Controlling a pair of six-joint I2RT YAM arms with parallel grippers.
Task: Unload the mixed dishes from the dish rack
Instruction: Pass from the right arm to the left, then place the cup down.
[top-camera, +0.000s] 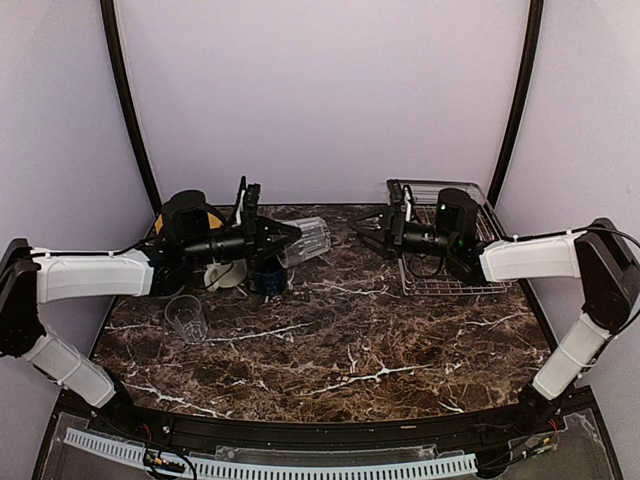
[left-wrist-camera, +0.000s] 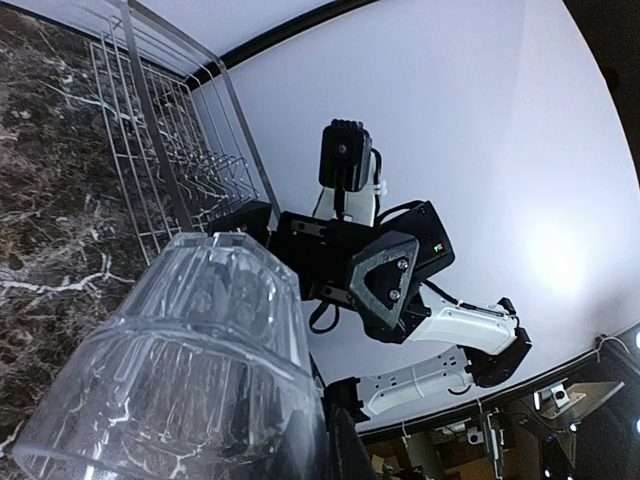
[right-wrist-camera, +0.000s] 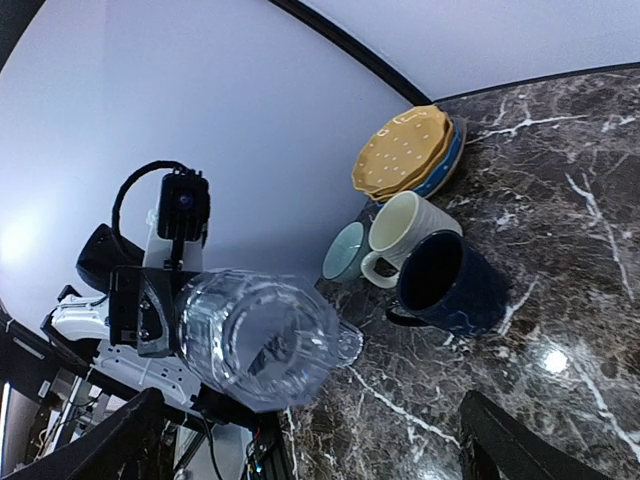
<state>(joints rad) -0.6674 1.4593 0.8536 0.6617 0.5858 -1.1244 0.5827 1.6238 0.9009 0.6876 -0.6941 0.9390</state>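
1. The left gripper (top-camera: 288, 241) is clamped on a clear glass tumbler (top-camera: 308, 239). It holds the tumbler on its side, off the tabletop, at the far middle of the dark marble table (top-camera: 340, 350).
2. In the left wrist view the tumbler (left-wrist-camera: 180, 370) fills the lower left. Its wider open end is nearest the camera, and its base points away toward the right arm.
3. The right gripper (top-camera: 364, 223) faces the tumbler from the right, close to it but not touching. Its jaws are spread wide and hold nothing; in the right wrist view its two fingers (right-wrist-camera: 505, 440) stand at opposite lower corners.
4. The silver wire dish rack (top-camera: 470, 280) sits flat at the far right of the table, with the right arm's wrist over it. The left wrist view shows its upright dividers (left-wrist-camera: 195, 160) behind the tumbler.
5. At the far left of the table a stack of yellow plates (right-wrist-camera: 402, 150) rests on a blue plate (right-wrist-camera: 447, 165), whose rim shows underneath.
6. Just in front of the stack, a cream mug (right-wrist-camera: 405, 232) and a dark navy mug (right-wrist-camera: 448, 282) stand upright, close together.
7. A small pale greenish bowl (right-wrist-camera: 346, 250) is beside the cream mug and looks to be touching it.
8. A second clear tumbler (top-camera: 187, 318) stands upright, mouth up, nearer the left front of the table, apart from the other dishes.
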